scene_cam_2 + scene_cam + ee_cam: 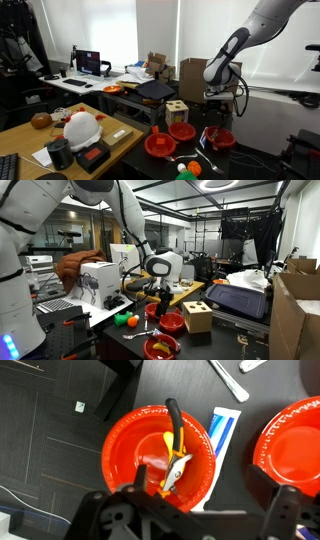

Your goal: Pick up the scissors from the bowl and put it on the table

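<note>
The scissors point(176, 452), with yellow and black handles, lie in a red bowl point(130, 455) in the middle of the wrist view. My gripper point(200, 495) is open and empty; it hangs above this bowl, its fingers to either side of the bowl's near rim and touching nothing. In both exterior views the gripper point(162, 290) point(219, 103) hovers over the group of red bowls point(165, 310) point(221, 139) on the black table point(200, 390) point(232, 340). The scissors are too small to make out there.
A second red bowl point(295, 445) sits to the right, with a blue and white tube point(222, 430) between the two bowls. A wooden block point(197, 315) point(177, 110), a third red bowl point(160, 347), an orange ball and a green toy point(124, 321) stand nearby.
</note>
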`<state>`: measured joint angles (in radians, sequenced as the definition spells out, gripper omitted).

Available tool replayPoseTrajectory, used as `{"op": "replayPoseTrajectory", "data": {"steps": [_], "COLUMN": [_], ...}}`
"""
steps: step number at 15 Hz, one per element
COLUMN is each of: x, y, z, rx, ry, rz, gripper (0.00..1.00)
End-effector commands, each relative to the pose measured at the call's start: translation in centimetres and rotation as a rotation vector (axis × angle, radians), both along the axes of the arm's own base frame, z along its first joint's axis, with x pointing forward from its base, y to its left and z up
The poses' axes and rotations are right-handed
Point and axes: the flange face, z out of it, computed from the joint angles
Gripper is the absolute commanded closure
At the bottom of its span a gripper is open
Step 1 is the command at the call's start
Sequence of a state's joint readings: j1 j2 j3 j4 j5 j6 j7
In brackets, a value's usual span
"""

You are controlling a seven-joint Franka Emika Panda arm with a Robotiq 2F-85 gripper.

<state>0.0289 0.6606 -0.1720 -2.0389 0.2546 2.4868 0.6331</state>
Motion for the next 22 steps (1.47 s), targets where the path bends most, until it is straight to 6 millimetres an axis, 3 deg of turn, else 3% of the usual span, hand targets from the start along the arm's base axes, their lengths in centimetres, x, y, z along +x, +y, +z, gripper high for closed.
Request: {"op": "replayPoseTrajectory", "data": {"steps": [1, 15, 22], "x": [-1.9, -5.5, -8.7], "y": [-0.5, 0.1, -2.9], "z": [0.2, -6.4, -6.7], "rx": [0.010, 0.135, 0.081], "ry": [-0.011, 0.009, -0.020], "rz": [-0.082, -0.426, -0.574], "gripper": [0.00, 0.00, 0.00]}}
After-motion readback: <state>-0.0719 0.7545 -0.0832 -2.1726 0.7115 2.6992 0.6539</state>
